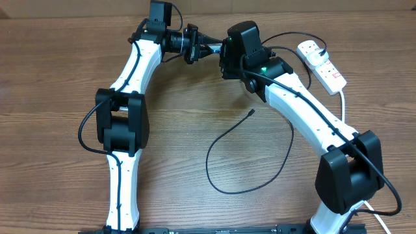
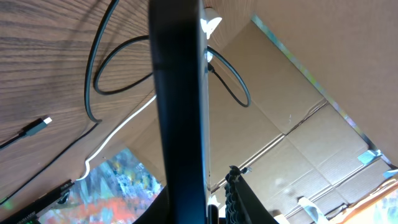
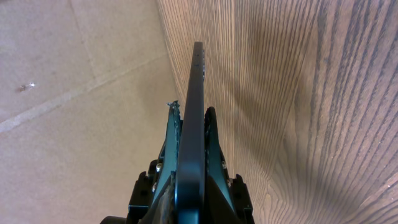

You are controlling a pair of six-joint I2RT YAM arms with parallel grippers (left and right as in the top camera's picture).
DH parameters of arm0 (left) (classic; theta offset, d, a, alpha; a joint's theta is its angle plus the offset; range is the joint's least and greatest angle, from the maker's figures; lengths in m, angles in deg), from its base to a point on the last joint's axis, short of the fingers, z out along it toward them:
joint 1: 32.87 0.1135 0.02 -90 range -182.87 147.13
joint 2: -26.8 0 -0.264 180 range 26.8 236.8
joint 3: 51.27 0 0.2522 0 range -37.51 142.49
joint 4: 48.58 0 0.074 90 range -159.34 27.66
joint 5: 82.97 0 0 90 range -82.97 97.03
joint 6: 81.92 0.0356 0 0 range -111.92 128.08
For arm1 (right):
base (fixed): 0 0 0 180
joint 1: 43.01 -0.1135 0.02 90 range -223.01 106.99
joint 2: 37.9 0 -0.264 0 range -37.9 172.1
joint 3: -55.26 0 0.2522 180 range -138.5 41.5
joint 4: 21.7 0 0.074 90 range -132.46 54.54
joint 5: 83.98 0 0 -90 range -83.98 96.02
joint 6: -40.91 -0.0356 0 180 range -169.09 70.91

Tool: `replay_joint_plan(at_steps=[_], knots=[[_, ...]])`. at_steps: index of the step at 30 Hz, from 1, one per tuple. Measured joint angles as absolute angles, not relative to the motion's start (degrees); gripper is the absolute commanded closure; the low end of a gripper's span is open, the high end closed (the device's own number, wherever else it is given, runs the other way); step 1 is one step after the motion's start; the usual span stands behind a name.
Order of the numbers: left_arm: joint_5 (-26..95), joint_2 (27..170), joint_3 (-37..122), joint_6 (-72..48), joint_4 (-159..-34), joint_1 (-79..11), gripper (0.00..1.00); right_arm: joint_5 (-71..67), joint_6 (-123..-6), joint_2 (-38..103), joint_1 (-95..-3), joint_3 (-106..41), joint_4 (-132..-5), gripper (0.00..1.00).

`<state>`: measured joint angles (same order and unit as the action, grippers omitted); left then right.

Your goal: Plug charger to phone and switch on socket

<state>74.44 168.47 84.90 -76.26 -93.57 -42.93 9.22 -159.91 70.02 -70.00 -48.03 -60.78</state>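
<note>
The phone [image 3: 193,93] is held edge-on above the table's far side, with my right gripper [image 3: 191,109] shut on its two faces. My left gripper [image 2: 199,186] reaches in from the other end. Its jaws straddle the phone [image 2: 178,93], and a thin gap shows between the ridged finger [image 2: 239,199] and the phone's face. Overhead, the left gripper [image 1: 211,47] and right gripper [image 1: 226,58] meet and hide the phone. The charger [image 1: 224,146] lies looped on the wood, its connector tip [image 1: 251,112] free. The socket [image 1: 323,65] lies at the far right with a plug in it.
The socket's white cord [image 1: 342,104] runs down the right side, past my right arm. The charger's cable passes under my right arm [image 1: 305,114]. Cardboard sheets [image 2: 298,143] stand beyond the table's far edge.
</note>
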Motion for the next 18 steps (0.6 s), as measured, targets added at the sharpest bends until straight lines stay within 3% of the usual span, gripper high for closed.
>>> replay_joint_plan(at_steps=[18], knots=[[74.46, 168.47, 84.9, -76.28, -93.57, -42.12, 0.83, 9.31, -159.91, 70.02, -70.0, -48.03, -60.72, 0.92]])
